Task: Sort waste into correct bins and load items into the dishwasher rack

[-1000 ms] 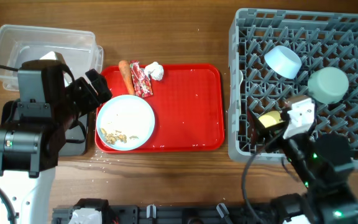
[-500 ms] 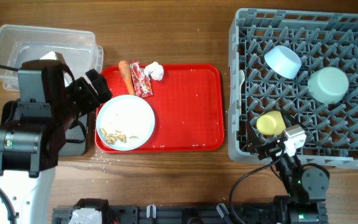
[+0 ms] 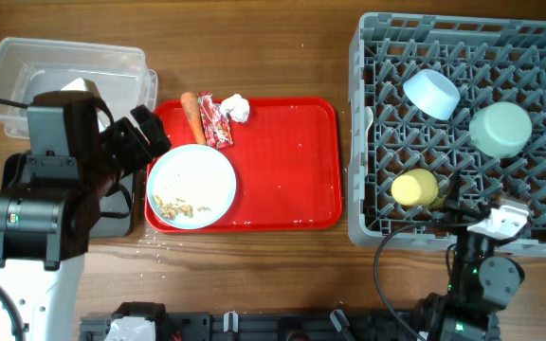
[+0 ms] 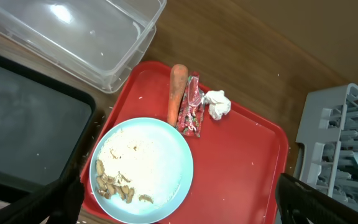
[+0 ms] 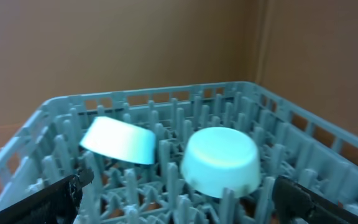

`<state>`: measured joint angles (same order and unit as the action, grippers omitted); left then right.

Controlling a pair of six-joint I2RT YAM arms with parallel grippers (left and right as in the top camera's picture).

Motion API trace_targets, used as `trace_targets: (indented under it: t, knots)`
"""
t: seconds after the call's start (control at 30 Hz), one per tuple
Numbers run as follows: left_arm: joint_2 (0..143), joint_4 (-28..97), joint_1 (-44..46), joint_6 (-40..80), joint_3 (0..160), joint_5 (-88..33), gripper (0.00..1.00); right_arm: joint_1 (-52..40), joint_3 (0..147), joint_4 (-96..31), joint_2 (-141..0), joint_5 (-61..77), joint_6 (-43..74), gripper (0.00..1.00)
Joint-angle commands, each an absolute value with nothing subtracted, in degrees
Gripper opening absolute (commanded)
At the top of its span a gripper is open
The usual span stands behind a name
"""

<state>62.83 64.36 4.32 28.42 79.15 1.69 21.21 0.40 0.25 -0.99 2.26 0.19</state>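
The pale blue plate [image 3: 191, 187] with food scraps [image 3: 180, 205] sits on the red tray, with the carrot [image 3: 191, 116], the red wrapper [image 3: 216, 123] and the tissue [image 3: 236, 109] behind it. My left gripper [image 3: 150, 133] is open and empty at the tray's left edge. In the left wrist view it [image 4: 182, 208] hovers over the plate [image 4: 143, 155], carrot [image 4: 177, 84], wrapper [image 4: 191, 112] and tissue [image 4: 217, 104]. The dishwasher rack [image 3: 368, 189] holds the light blue bowl [image 3: 431, 93], mint-green bowl [image 3: 500, 130] and yellow cup [image 3: 413, 188]. My right gripper [image 3: 491, 220] is open and empty at the rack's front edge. The spoon is out of view.
The clear tub [image 3: 64, 66] stands at the back left. The black tray [image 3: 126, 204] lies mostly under my left arm and shows better in the left wrist view [image 4: 23, 137]. The red tray [image 3: 292, 161] lies between them and the rack. The right wrist view shows both bowls [image 5: 118, 140] [image 5: 221, 160] upside down on the pegs.
My right gripper let go of the yellow cup in the rack, drew back and moved right along the rack's front edge. The left arm has not moved.
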Motion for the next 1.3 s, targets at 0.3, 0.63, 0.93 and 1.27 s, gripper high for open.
trace_targets:
  t: [0.3, 0.63, 0.93, 1.27]
  knots:
    - [62.7, 64.0, 4.0, 29.0, 80.0, -0.3, 1.00, 25.5, 0.3, 0.3, -0.2, 1.3, 1.1, 1.00]
    - [72.9, 52.4, 7.9, 25.5, 79.8, -6.0, 0.99, 25.5, 0.3, 0.3, -0.2, 1.3, 1.1, 0.99]
    - [111.9, 26.0, 17.6, 22.7, 79.8, 0.8, 0.81, 25.5, 0.3, 0.3, -0.2, 1.3, 1.1, 1.00]
    - [117.8, 22.7, 18.7, 22.8, 80.2, 0.6, 0.04, 25.5, 0.3, 0.3, -0.2, 1.3, 1.1, 1.00]
